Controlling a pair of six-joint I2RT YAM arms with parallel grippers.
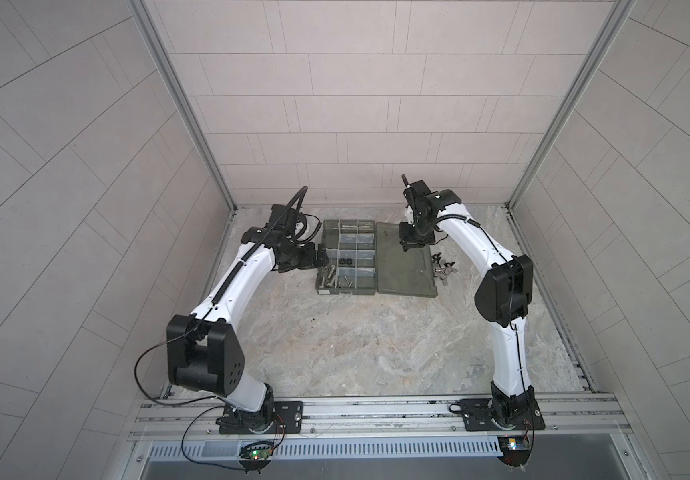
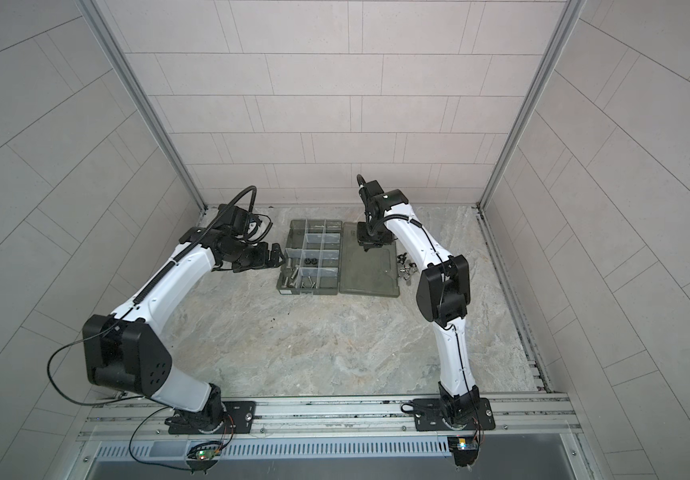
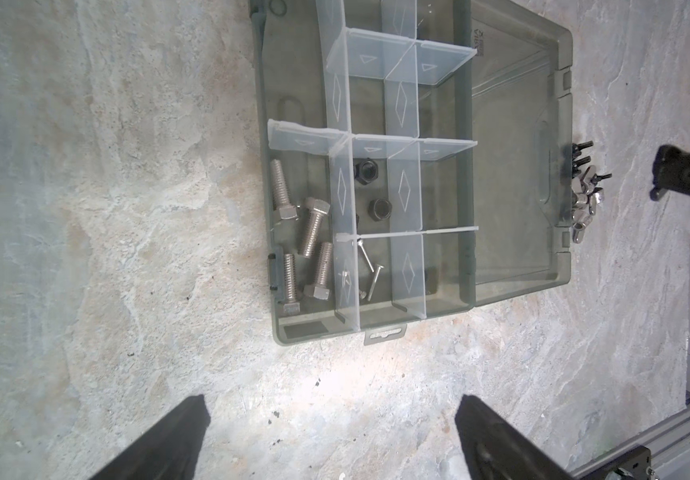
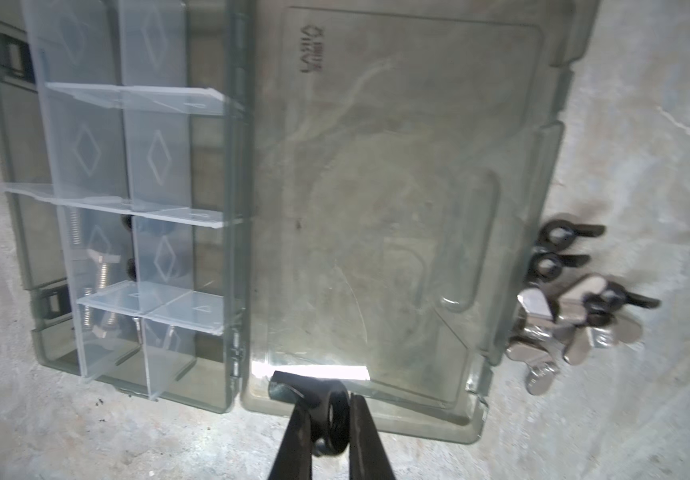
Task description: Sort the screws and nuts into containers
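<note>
I am pinching a black nut (image 4: 331, 419) in my right gripper (image 4: 326, 403), holding it over the case's flat lid (image 4: 418, 187) beside the containers (image 4: 85, 145). Bolts (image 3: 314, 232) and two other nuts (image 3: 378, 208) are lying in neighbouring containers. My left gripper (image 3: 332, 401) is hanging spread wide over the bench (image 3: 127, 208) just beside them.

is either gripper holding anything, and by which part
The right gripper pinches a black wing nut across its round body; the left gripper is open and empty.
</note>
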